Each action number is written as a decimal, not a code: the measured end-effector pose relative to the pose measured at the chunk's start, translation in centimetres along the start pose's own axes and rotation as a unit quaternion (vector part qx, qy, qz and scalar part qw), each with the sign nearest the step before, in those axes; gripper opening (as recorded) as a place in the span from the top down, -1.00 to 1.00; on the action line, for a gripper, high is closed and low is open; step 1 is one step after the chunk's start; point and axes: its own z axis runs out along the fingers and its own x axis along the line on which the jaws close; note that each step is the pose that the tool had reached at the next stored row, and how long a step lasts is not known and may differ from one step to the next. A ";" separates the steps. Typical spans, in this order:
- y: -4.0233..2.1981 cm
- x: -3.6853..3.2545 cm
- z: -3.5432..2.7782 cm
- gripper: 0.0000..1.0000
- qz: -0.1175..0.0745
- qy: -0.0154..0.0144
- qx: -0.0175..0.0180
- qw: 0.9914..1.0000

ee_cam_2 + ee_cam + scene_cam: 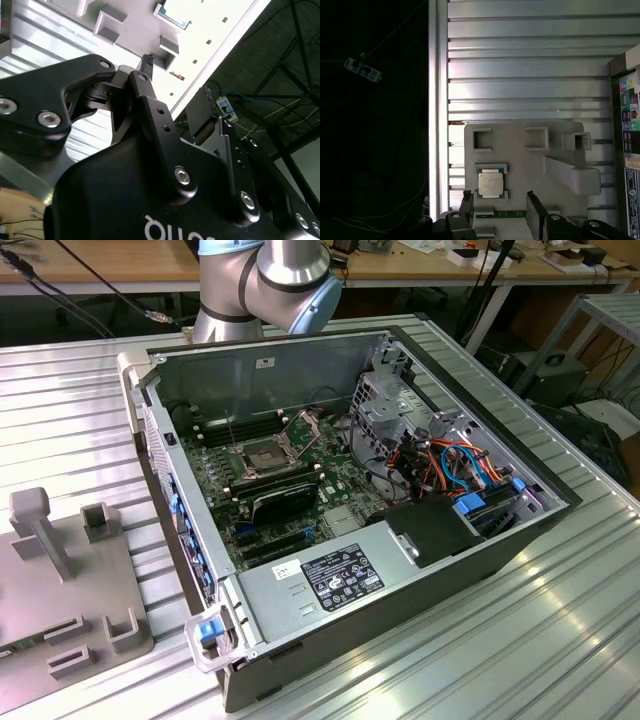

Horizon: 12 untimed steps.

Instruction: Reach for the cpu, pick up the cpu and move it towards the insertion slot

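Gripper (498, 196) jaws about half open, hovering well above the cpu (490, 183), which sits in a pocket along the grey fixture plate's (520, 160) edge beside the tabletop's (520, 75) rim. Light, stiff, thin, probably fragile: pinch opposite side edges, gently.

Even overhead light fills the exterior view, streaking soft glare along the ribbed metal table (560, 620) and shading the inside of the computer case (260, 370), while in both wrist views that table burns near white (worst in the second wrist view) against the black gripper (176, 77) and dark floor (370, 150).
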 end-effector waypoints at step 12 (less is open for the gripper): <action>-0.31 0.06 1.28 -0.09 -0.004 0.000 0.000 1.000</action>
